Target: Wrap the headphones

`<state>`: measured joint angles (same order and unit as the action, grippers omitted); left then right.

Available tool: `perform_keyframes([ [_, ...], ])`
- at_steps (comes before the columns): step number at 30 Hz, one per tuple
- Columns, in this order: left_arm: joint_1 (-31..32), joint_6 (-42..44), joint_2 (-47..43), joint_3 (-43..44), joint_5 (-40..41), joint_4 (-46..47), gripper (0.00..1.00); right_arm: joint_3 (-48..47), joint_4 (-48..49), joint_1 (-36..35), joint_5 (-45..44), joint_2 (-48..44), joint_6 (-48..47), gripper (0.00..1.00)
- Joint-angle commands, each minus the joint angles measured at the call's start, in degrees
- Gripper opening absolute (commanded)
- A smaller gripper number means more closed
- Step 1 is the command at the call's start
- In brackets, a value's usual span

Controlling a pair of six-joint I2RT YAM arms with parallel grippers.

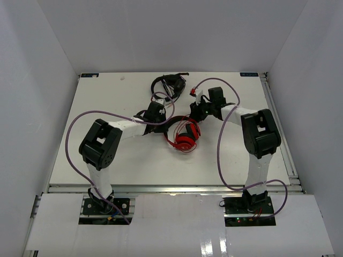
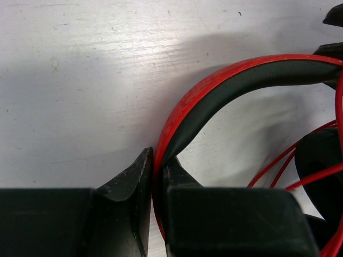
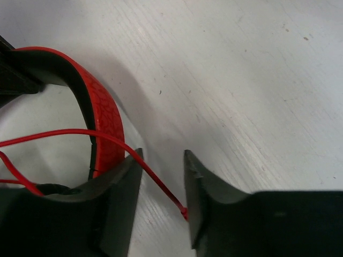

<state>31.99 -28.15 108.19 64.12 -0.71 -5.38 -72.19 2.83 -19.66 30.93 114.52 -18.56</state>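
The red headphones (image 1: 185,137) lie mid-table with an earcup facing up. My left gripper (image 1: 165,124) is shut on their red-black headband (image 2: 214,91), which runs up between the jaws in the left wrist view, where the gripper (image 2: 158,168) pinches it. Thin red cable (image 2: 278,163) loops to the right. My right gripper (image 1: 193,113) is just behind the headphones. In the right wrist view it (image 3: 162,160) is open, with the red cable (image 3: 155,179) slanting through the gap and touching the right finger. The headband (image 3: 104,115) is beside its left finger.
Black headphones with a coiled cable (image 1: 169,85) lie at the back of the table, just behind both grippers. The white table (image 1: 107,160) is walled in by white panels. Purple arm cables (image 1: 72,134) loop over both sides.
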Motion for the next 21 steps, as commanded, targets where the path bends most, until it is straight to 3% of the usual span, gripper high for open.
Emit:
perform_keyframes([
  [1,-1.3,-3.7,-4.3,0.3,1.0,0.8,0.00,0.9,-1.3,1.0,-0.7,-3.9,0.9,0.48],
  [21,-2.4,-6.0,-2.6,3.3,4.4,-4.7,0.02,8.4,-2.7,7.3,-1.2,-14.5,3.3,0.73],
])
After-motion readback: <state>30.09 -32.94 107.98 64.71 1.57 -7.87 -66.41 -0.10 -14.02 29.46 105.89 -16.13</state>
